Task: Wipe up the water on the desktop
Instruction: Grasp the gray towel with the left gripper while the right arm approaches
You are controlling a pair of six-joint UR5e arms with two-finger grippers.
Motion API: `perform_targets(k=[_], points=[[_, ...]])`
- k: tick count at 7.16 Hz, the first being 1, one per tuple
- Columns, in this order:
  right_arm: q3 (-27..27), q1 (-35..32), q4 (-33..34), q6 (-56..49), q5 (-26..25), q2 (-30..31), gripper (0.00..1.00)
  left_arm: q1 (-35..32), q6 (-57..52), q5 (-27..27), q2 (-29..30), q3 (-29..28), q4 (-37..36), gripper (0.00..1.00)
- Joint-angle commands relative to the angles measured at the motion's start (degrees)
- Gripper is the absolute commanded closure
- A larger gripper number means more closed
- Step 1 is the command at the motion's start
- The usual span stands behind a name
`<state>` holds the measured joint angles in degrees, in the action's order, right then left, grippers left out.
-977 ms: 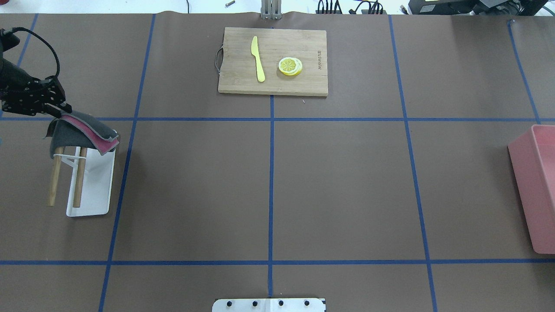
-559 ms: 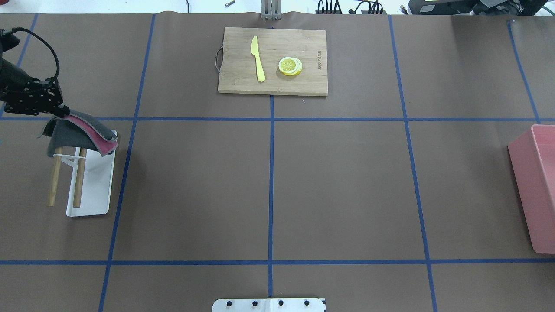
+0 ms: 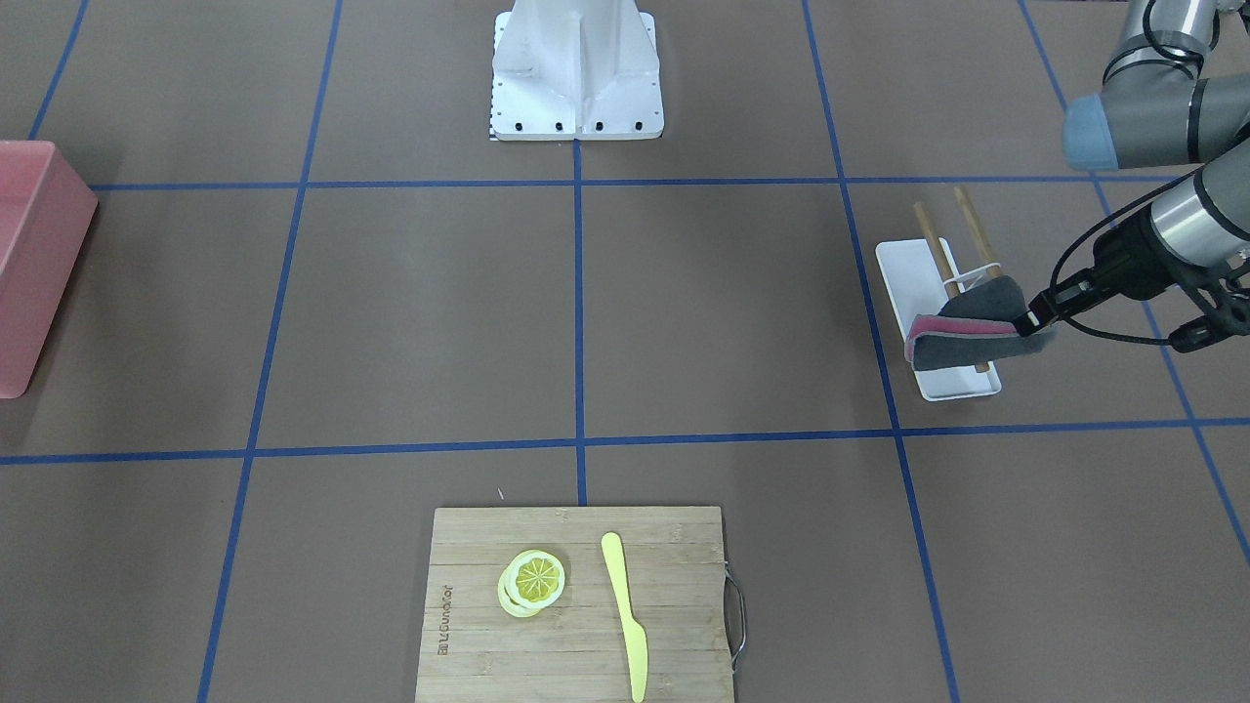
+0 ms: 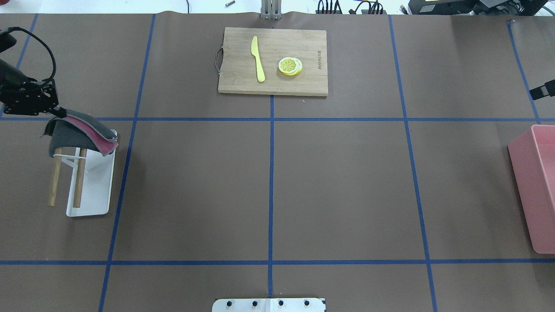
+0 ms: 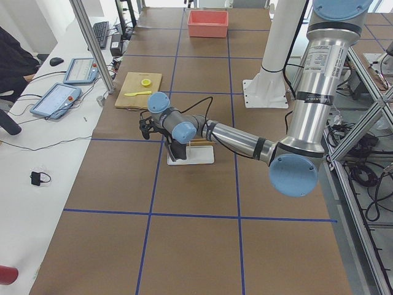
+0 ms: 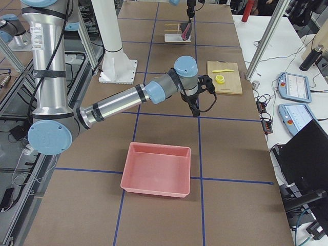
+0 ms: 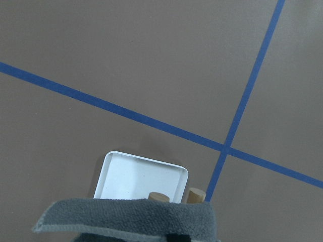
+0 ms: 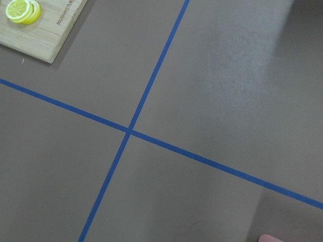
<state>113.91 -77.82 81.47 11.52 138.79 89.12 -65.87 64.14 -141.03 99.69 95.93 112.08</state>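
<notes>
The desktop [image 4: 347,182] is a flat brown surface crossed by blue tape lines; I see no clear water on it. My left gripper [image 4: 60,113] is at the far left, shut on the edge of a grey and pink cloth [image 4: 82,134]. The cloth hangs over a rack of two wooden dowels [image 4: 54,182] on a white tray [image 4: 97,190]. The cloth also shows in the front-facing view [image 3: 967,337] and the left wrist view [image 7: 126,219]. Only a black tip of my right gripper [image 4: 544,90] shows at the right edge; the gripper is open.
A bamboo cutting board [image 4: 273,60] at the far middle carries a yellow knife [image 4: 259,58] and lemon slices [image 4: 290,66]. A pink bin [image 4: 535,186] stands at the right edge. The robot's white base [image 3: 578,68] is at the near middle.
My left gripper has barely moved, and the cloth hangs much as before. A tip of my right gripper has come into the overhead view at the right edge.
</notes>
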Motion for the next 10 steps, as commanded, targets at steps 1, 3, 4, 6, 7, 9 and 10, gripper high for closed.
perform_targets(k=[1,3,4,6,7,9,10], points=[[0.3,0.7,-0.2,0.2,0.2,-0.1,0.00,-1.5,-0.6,-0.3,-1.8,-0.1,0.3,0.62],[0.3,1.6,-0.2,0.2,0.2,-0.2,0.00,-1.5,-0.7,0.2,-1.9,-0.7,0.4,0.31],[0.6,2.5,-0.2,0.2,0.1,-0.3,0.00,-1.2,-0.2,0.2,-1.8,-0.6,0.4,0.25],[0.7,3.3,-0.2,0.1,-0.1,-0.3,0.00,-1.0,0.0,0.2,-1.2,-1.2,0.4,0.22],[0.6,3.8,-0.2,0.1,-0.2,-0.3,0.00,-0.9,0.0,0.2,-0.9,-2.1,0.5,0.22],[0.6,4.3,-0.2,0.2,-0.2,-0.6,0.00,-0.8,-0.1,0.2,-0.5,-2.8,0.5,0.28],[0.6,4.3,-0.2,0.2,-0.2,-0.6,0.00,-0.8,-0.1,0.2,-0.1,-2.9,0.5,0.46]])
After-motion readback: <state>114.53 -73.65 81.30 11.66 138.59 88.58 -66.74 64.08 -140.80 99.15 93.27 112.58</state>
